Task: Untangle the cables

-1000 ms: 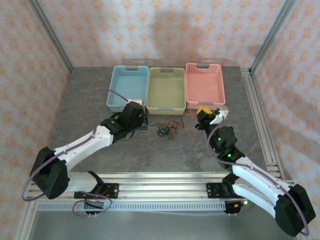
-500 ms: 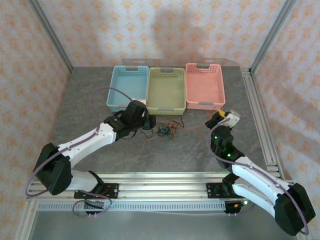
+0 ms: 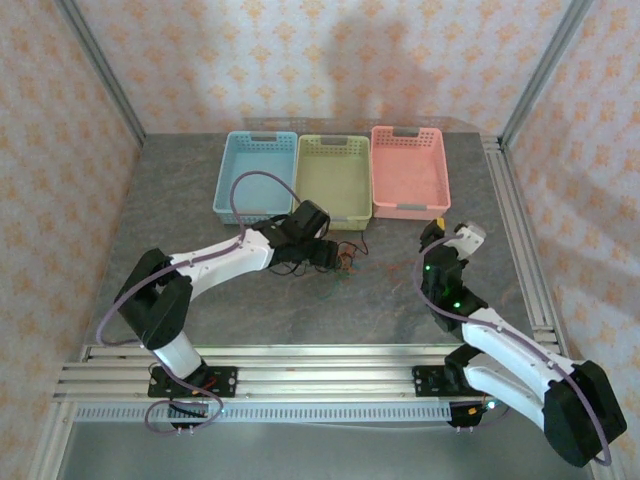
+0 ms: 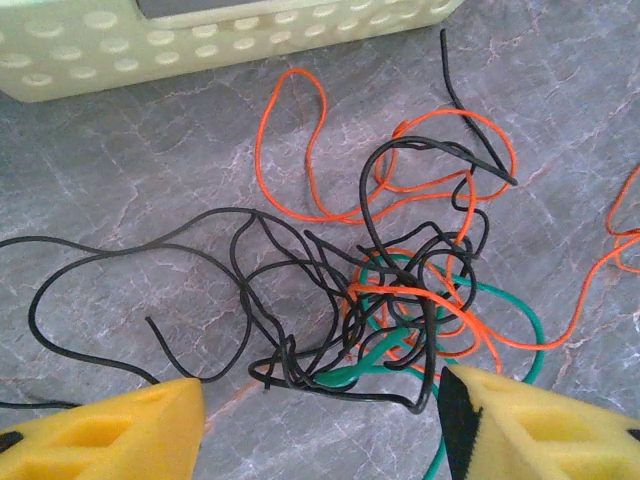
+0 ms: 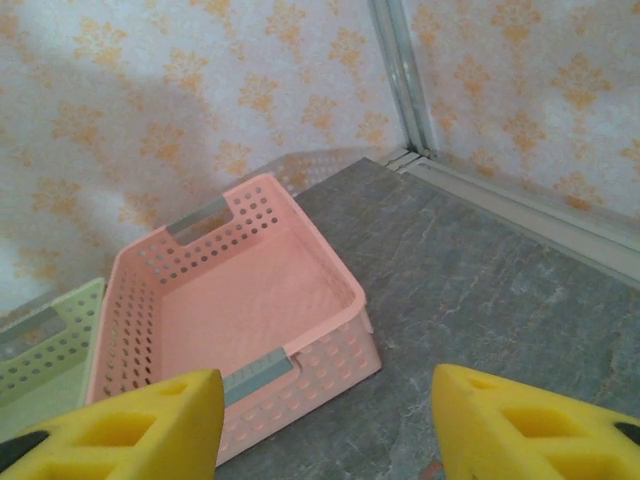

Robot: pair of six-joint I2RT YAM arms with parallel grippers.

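Note:
The cables (image 3: pixel 343 260) lie in a loose tangle on the table just in front of the green basket. In the left wrist view the tangle (image 4: pixel 389 290) is made of thin black, orange-red and green (image 4: pixel 369 366) wires knotted together. My left gripper (image 3: pixel 328 256) hovers at the tangle's left side. Its yellow pads stand apart, so the left gripper (image 4: pixel 320 425) is open with the near edge of the knot between them and nothing gripped. My right gripper (image 3: pixel 450 228) is off to the right, apart from the cables. The right gripper (image 5: pixel 325 420) is open and empty, facing the pink basket.
Three baskets stand in a row at the back: blue (image 3: pixel 238 172), green (image 3: pixel 313 180) and pink (image 3: pixel 385 170). The green basket's wall (image 4: pixel 200 45) is just beyond the tangle. The pink basket (image 5: pixel 330 290) sits ahead of the right gripper. An aluminium rail (image 3: pixel 520 240) borders the table's right side.
The left arm swung right to the tangle and its gripper opened. The right gripper moved right, away from the cables, and went from shut to open.

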